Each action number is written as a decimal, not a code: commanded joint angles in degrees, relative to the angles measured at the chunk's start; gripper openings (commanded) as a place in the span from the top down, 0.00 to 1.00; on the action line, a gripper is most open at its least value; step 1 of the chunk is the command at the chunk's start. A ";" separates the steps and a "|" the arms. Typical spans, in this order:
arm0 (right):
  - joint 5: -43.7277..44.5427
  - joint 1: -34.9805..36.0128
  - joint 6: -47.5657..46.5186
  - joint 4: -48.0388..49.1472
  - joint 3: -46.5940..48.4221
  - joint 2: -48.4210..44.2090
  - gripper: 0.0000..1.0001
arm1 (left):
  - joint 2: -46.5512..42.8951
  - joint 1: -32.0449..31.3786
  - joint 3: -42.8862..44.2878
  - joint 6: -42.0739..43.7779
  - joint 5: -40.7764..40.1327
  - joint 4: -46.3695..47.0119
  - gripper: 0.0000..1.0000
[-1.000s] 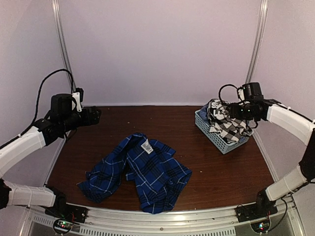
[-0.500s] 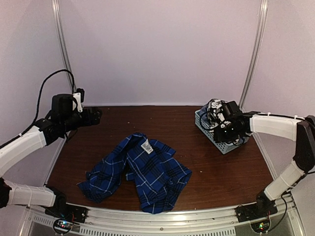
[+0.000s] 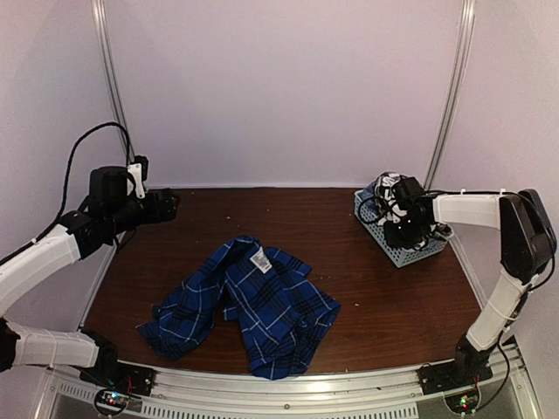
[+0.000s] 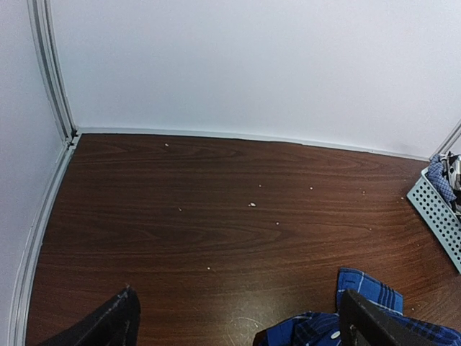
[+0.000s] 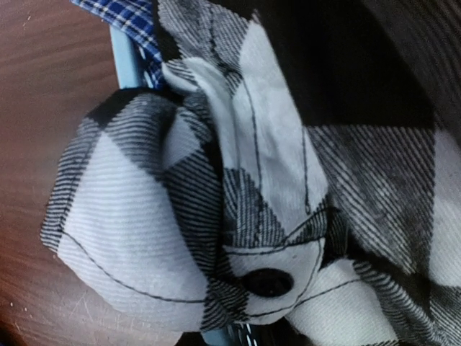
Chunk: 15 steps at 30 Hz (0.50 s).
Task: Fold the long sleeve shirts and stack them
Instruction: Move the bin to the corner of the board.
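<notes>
Blue plaid, top view: the royal-blue plaid shirt [image 3: 249,305] lies crumpled and unfolded on the wooden table [image 3: 376,297], toward 6 o'clock, with its neck label [image 3: 259,257] showing.
Basket, top view: the slotted plastic basket [image 3: 410,256] sits at 2 o'clock. A scrap of the black-and-white check shirt [image 3: 383,184] shows at its far rim.
Right gripper, top view: the right gripper [image 3: 400,229] is down inside the basket. Its fingers are hidden, so whether it is spread or pinching cannot be told.
Left gripper, top view: the left gripper [image 3: 168,205] hangs at 10 o'clock, well apart from both shirts.
Left wrist view: the fingers [image 4: 115,324] are spread wide with nothing between them. A blue plaid corner lies at 5 o'clock and the basket edge at 3 o'clock.
Right wrist view: the black-and-white check shirt fills the frame, bunched, with a black button [image 5: 268,281] at 6 o'clock and the basket rim at 11 o'clock. No fingers are visible.
Step in hand: probably shifting the basket to the right with the check shirt still in it; neither shirt is folded.
Next move: it calls for moving the basket further right toward the side wall, with the check shirt staying inside.
</notes>
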 commanded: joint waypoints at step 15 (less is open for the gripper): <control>2.27 -11.90 -8.12 -0.13 23.10 15.85 0.80 | 2.39 -0.03 -0.10 1.99 6.70 2.35 0.02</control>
